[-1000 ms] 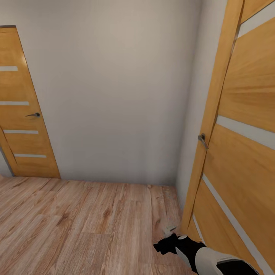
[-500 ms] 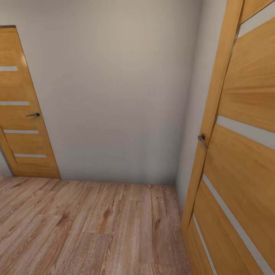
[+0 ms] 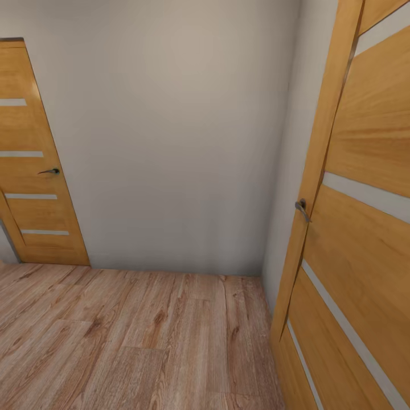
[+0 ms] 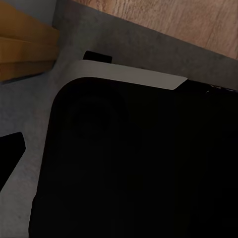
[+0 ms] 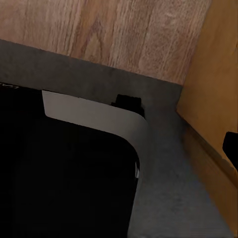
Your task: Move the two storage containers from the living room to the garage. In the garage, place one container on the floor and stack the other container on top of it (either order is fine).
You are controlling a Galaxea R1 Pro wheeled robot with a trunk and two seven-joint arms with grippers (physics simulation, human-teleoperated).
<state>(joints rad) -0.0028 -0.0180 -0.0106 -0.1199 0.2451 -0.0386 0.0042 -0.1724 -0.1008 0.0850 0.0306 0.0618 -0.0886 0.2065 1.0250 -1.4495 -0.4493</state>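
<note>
The robot faces a bare grey wall (image 3: pixel 171 131) in a corner of a room with a wood plank floor (image 3: pixel 131 336), a closed wooden door (image 3: pixel 31 165) on the left and another wooden door (image 3: pixel 353 228) close on the right, its handle (image 3: pixel 302 208) near the frame. Neither storage container is in sight, so where they lie cannot be told. Both wrist cameras look down on the robot's own dark base (image 4: pixel 134 163) with plank floor beyond; the fingers' state cannot be told on either arm. This looks like a travel step: turn away from the corner slowly, keep the base off the right door, and search for the red-orange bins before any reach.
</note>
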